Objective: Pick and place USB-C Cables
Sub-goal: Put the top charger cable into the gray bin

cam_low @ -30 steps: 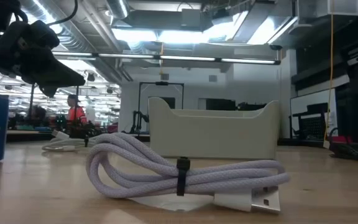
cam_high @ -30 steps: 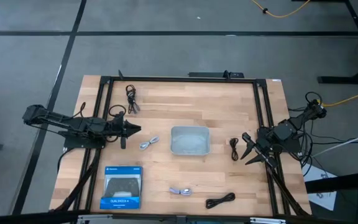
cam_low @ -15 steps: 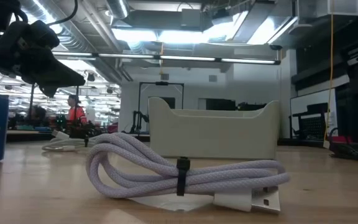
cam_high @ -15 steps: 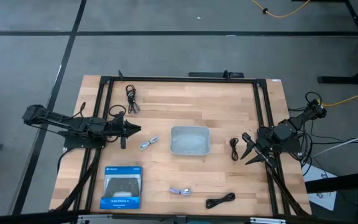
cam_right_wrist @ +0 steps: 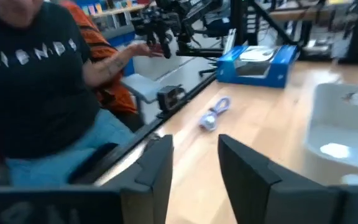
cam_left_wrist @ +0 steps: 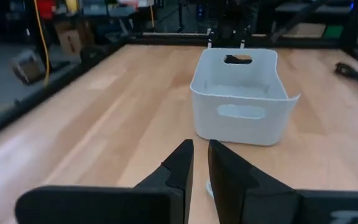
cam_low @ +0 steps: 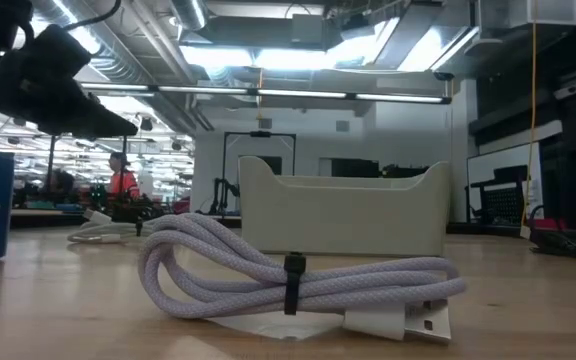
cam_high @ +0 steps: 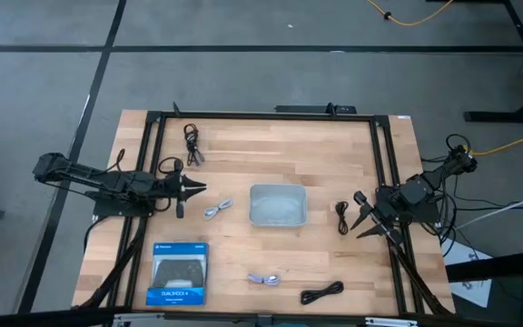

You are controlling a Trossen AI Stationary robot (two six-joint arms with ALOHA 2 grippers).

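Wood counter point(cam_high: 234, 154): grey cable point(cam_high: 213, 211) just ahead of left end effector point(cam_high: 194, 189), fingers nearly together, empty. Right end effector point(cam_high: 363, 218) spread. Cable prob. light, floppy; grip at tie.

Light wooden plank desk point(cam_high: 271, 150), pale tan with a black metal frame. Small rectangular plastic tray point(cam_high: 278, 205) pale grey-white. Braided coiled cable point(cam_low: 298, 275) light lavender-grey, black tie band, white plug. Second light grey coiled cable point(cam_high: 214, 211) beside tray. Three thin coiled cables black: point(cam_high: 192, 143), point(cam_high: 341, 216), point(cam_high: 321, 292). Boxed game controller point(cam_high: 179, 272) blue with black panel, white lettering. Dark robot arms, black. Floor grey with black lines.
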